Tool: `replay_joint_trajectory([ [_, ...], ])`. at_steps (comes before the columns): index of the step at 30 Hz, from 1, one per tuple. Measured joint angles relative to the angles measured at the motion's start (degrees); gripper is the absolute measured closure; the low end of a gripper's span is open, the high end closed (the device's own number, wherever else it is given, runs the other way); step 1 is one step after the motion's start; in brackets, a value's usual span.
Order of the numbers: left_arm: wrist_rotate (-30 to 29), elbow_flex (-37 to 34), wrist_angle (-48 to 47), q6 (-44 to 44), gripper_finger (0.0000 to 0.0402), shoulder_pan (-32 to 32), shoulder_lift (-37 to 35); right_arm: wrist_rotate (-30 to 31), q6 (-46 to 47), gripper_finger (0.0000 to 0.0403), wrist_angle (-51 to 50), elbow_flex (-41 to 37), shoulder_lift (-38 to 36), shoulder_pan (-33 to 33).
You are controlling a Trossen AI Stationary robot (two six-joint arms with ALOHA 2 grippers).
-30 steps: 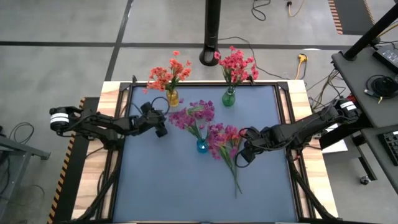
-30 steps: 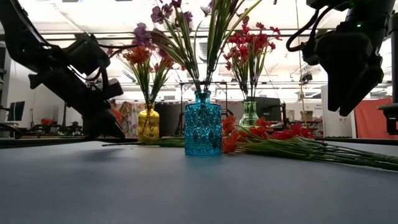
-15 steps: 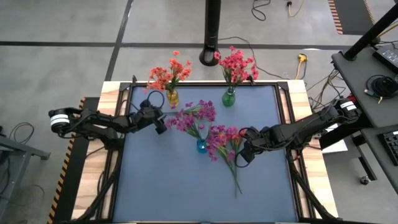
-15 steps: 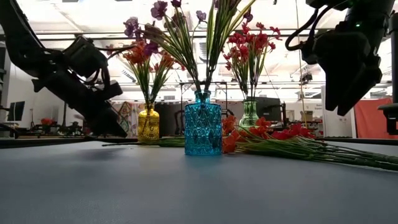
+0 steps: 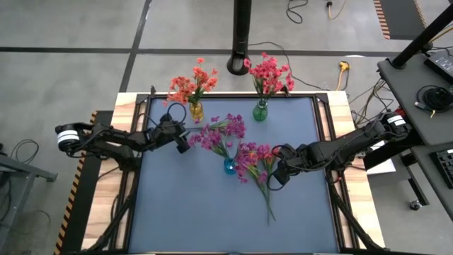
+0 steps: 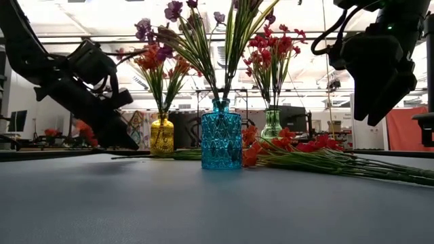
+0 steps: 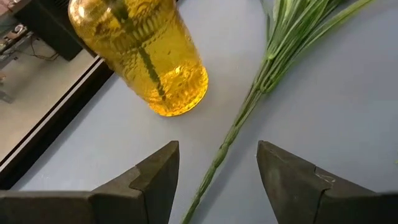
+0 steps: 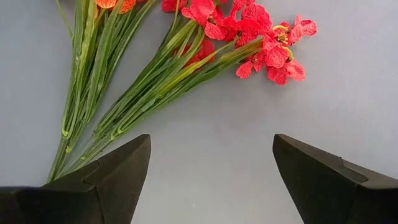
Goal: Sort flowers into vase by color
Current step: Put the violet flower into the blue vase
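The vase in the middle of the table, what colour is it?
Blue vase, with a diamond-cut pattern; the low view shows it best.

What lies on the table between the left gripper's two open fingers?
A thin green flower stem runs between the left gripper's fingers, untouched, beside the yellow vase; the left wrist view shows it.

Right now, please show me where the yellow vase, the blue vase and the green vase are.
yellow vase [image 5: 196, 111]: high view, on its glass body under the orange blossoms.
blue vase [image 6: 221, 141]: low view, on the middle of its patterned glass body.
green vase [image 5: 260, 112]: high view, on its round glass body.
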Motion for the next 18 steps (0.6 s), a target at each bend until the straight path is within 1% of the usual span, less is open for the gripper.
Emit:
replay_joint_trajectory([
  [18, 0.34, -0.71, -0.08, 0.5, 0.0203, 0.24, 0.0, -0.04, 0.07, 0.0074, 0.03, 0.0, 0.0, 0.0],
])
